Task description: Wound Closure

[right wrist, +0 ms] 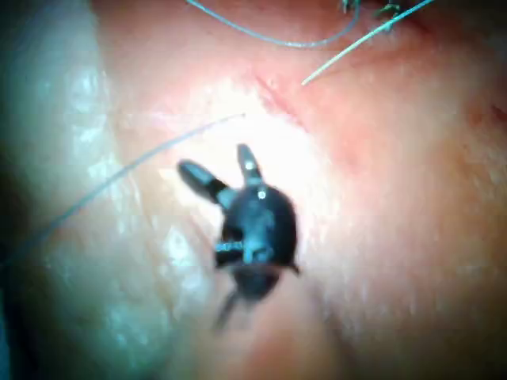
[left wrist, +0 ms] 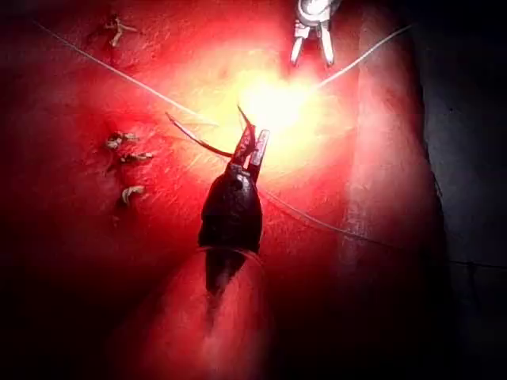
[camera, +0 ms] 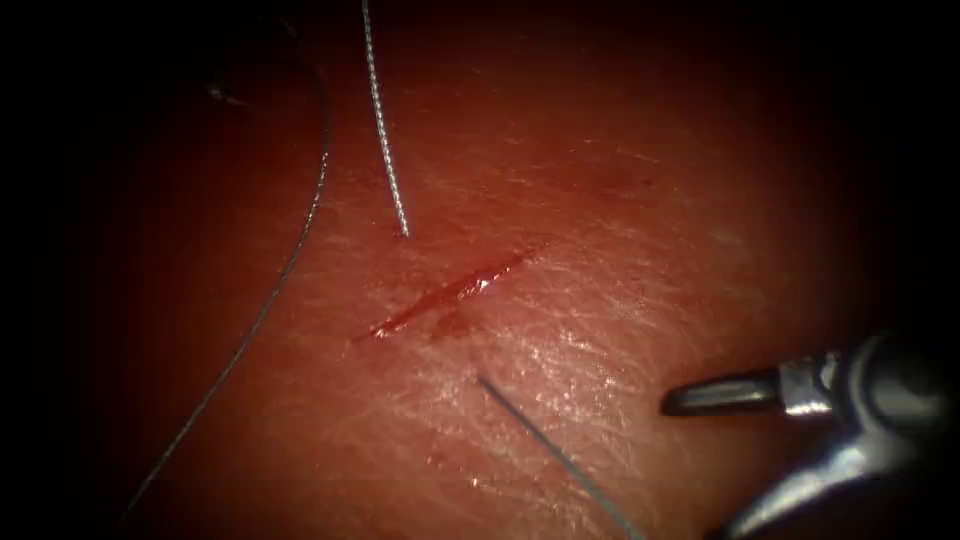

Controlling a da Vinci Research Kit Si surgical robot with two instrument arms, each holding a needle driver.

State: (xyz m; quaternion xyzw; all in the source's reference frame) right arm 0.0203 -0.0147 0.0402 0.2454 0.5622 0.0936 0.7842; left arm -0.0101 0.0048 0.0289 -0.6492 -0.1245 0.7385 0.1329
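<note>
- Endoscope view: the cut [camera: 450,292] runs from lower left to upper right across the middle of the tissue [camera: 620,200].
- The right claw [camera: 692,468] sits at lower right, right of the cut, wide open and empty.
- One thread [camera: 385,130] drops from the top edge and ends just above the cut. Another crosses the lower frame, between the cut and the right claw.
- Left wrist view: the left claw [left wrist: 255,138] looks closed on the curved needle [left wrist: 198,141] near one end, above the tissue.

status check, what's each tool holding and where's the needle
Right tool open, holding nothing, right of the cut. Left tool shut on the needle, clear of the tissue. Thread runs into the tissue by the cut.
</note>
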